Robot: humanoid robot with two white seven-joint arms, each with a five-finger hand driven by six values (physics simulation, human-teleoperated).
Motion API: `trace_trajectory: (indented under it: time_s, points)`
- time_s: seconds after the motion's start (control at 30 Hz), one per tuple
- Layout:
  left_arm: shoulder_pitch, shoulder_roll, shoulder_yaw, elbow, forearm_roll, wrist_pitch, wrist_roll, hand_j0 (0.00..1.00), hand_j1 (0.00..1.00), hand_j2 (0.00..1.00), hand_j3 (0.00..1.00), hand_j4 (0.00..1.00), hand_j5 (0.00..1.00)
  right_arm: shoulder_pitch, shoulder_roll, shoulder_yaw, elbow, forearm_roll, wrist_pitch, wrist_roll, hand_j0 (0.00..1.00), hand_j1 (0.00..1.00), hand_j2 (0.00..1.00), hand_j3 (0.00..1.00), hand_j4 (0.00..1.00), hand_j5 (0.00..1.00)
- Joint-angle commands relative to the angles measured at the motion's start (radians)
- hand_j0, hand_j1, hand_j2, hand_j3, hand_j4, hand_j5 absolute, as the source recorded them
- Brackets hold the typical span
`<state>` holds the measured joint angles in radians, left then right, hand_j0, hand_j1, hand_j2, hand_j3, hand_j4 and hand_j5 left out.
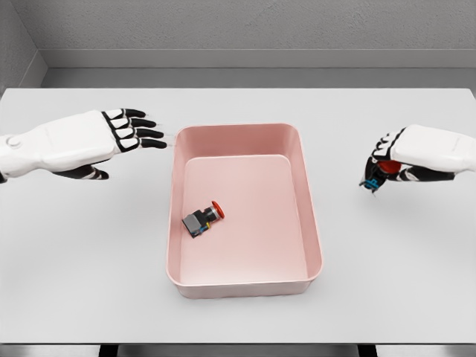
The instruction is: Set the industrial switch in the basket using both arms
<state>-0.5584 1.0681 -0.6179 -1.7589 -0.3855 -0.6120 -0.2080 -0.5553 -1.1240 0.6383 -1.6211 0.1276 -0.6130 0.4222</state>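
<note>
I see one small grey-bodied industrial switch with a red button cap already lying on the floor of the pink rectangular plastic basket, left of the basket's middle. It lies on its side, long axis running diagonally, the red cap pointing toward the upper right of the frame and the grey body toward the lower left; I judge it was dropped rather than set down. My left hand hovers at the basket's upper left corner, fingers straight, spread apart and holding nothing. At the right of the frame, well apart from the basket, my right hand has its fingers curled around a second switch-like object with a red cap and a blue-black body, held above the white table, probably ready to carry leftward over the rim
</note>
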Motion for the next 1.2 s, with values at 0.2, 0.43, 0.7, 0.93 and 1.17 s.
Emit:
trace_trajectory:
  time_s: [0.2, 0.43, 0.7, 0.93, 1.17]
  points:
    - [0.011, 0.039, 0.0, -0.004, 0.011, 0.001, 0.002, 1.0, 1.0, 1.0, 1.0, 1.0, 1.0, -0.044, 0.033, 0.003, -0.032, -0.006, 0.002, 0.001, 0.5, 0.5, 0.5, 0.5, 0.5, 0.5]
    - [0.009, 0.041, 0.0, -0.004, 0.011, 0.001, 0.002, 1.0, 1.0, 1.0, 1.0, 1.0, 1.0, -0.071, 0.072, 0.009, -0.039, -0.006, 0.002, 0.001, 0.49, 0.49, 0.49, 0.49, 0.49, 0.49]
    - [0.011, 0.05, 0.001, -0.002, 0.008, 0.001, 0.002, 1.0, 1.0, 1.0, 1.0, 1.0, 1.0, -0.101, 0.113, 0.014, -0.043, -0.006, 0.002, 0.003, 0.48, 0.48, 0.48, 0.48, 0.48, 0.48]
    - [0.011, 0.061, 0.009, -0.004, 0.008, 0.001, 0.005, 1.0, 1.0, 1.0, 1.0, 1.0, 1.0, -0.17, 0.182, 0.069, -0.043, -0.006, 0.002, 0.013, 0.48, 0.48, 0.48, 0.48, 0.48, 0.48]
    - [0.011, 0.061, 0.01, -0.004, 0.008, 0.001, 0.007, 1.0, 1.0, 1.0, 1.0, 1.0, 1.0, -0.192, 0.204, 0.077, -0.045, -0.006, 0.002, 0.029, 0.48, 0.48, 0.48, 0.48, 0.48, 0.48]
